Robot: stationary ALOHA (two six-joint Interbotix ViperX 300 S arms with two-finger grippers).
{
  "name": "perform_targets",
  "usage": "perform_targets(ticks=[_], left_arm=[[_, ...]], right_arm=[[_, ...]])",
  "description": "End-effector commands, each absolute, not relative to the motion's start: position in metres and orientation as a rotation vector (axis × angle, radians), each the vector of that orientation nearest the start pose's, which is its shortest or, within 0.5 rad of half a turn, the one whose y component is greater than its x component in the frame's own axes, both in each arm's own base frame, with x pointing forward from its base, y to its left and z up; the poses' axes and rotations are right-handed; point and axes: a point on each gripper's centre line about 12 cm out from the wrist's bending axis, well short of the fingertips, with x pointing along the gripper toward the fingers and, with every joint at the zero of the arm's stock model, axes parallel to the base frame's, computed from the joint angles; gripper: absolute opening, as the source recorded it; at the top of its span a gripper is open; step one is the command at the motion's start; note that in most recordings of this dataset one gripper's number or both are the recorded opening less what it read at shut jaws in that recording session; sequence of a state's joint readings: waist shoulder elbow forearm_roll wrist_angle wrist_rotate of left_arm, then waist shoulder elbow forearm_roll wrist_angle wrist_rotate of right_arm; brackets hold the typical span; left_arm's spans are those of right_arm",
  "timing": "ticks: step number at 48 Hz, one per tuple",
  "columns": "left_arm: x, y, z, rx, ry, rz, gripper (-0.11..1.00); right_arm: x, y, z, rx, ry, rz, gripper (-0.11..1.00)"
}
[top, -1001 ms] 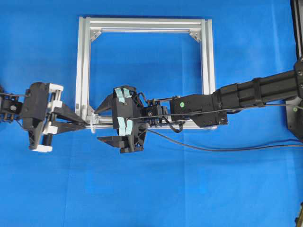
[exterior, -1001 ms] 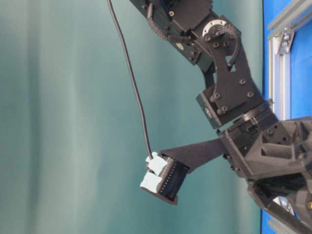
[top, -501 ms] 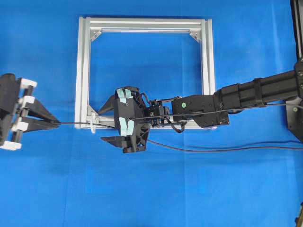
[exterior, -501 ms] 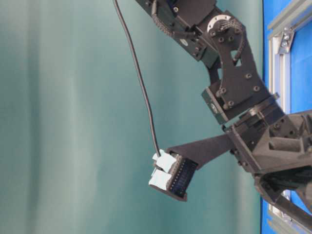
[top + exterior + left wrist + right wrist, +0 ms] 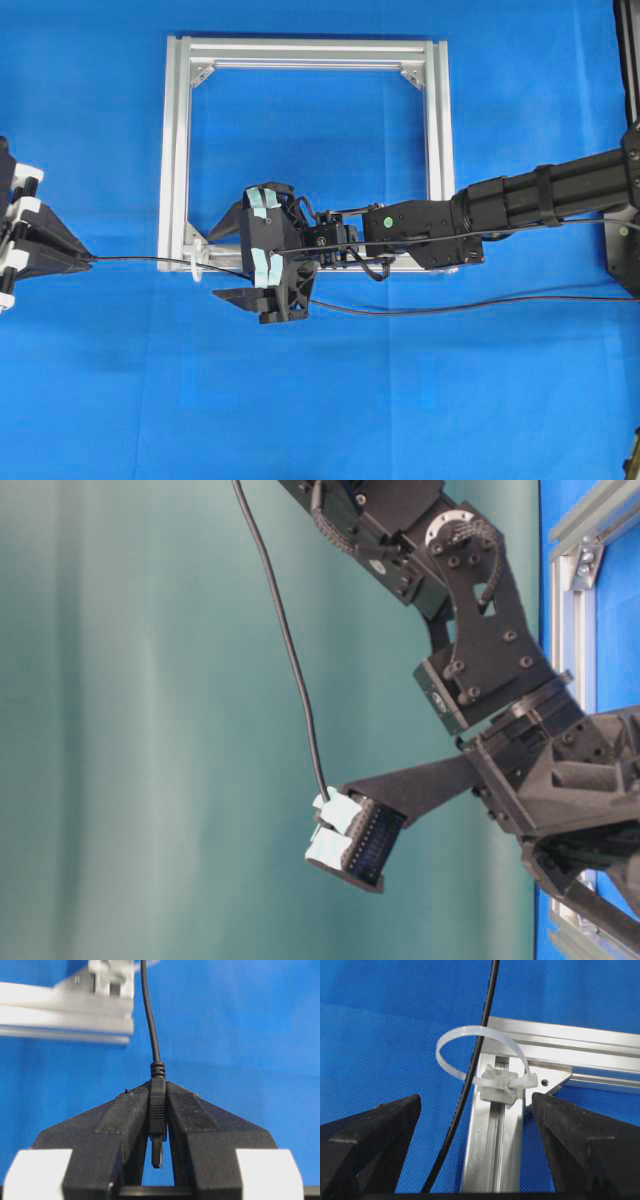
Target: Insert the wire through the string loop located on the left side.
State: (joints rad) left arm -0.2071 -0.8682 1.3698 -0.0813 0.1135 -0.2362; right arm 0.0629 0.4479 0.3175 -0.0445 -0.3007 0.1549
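1. My left end effector [image 5: 158, 1125] is clamped on the plug end of the wire [image 5: 150, 1035], with the silvery tip lying in the gap between the two fingers [image 5: 125, 1120].
2. From that grip the wire [image 5: 140, 261] runs taut across the blue tabletop [image 5: 320, 400] toward the silver frame [image 5: 176, 150].
3. In the right wrist view the wire [image 5: 470, 1075] passes inside the string loop [image 5: 465, 1032], which stands at the frame's lower-left corner.
4. My right end effector [image 5: 225, 262] stands spread wide at that corner, holding nothing; the wire goes on past it to the right.
5. I judge the threading itself done: the plug is through and well left of the loop. What may remain is drawing more length through and letting go.
6. No containers appear here.
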Motion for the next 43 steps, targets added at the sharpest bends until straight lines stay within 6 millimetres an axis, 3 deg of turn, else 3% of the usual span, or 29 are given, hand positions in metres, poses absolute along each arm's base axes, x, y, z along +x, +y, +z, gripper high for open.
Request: perform_targets(ticks=[1, 31, 34, 43], left_arm=[[0.1699, -0.0372, 0.1582, -0.242, 0.632, -0.115, 0.07], [0.1721, -0.0415, 0.1615, -0.194, 0.593, -0.153, 0.09], [0.1719, -0.0415, 0.1604, -0.195, 0.598, -0.152, 0.23], [0.1719, -0.0414, 0.1629, -0.195, 0.586, -0.155, 0.77]], right_arm=[[0.5068, 0.0343, 0.1396, 0.099, 0.404, 0.055, 0.89], [0.5068, 0.0344, 0.1398, 0.096, 0.403, 0.056, 0.89], [0.5068, 0.0352, 0.1398, 0.095, 0.403, 0.058, 0.89], [0.5066, 0.0351, 0.1445, 0.095, 0.394, 0.058, 0.89]])
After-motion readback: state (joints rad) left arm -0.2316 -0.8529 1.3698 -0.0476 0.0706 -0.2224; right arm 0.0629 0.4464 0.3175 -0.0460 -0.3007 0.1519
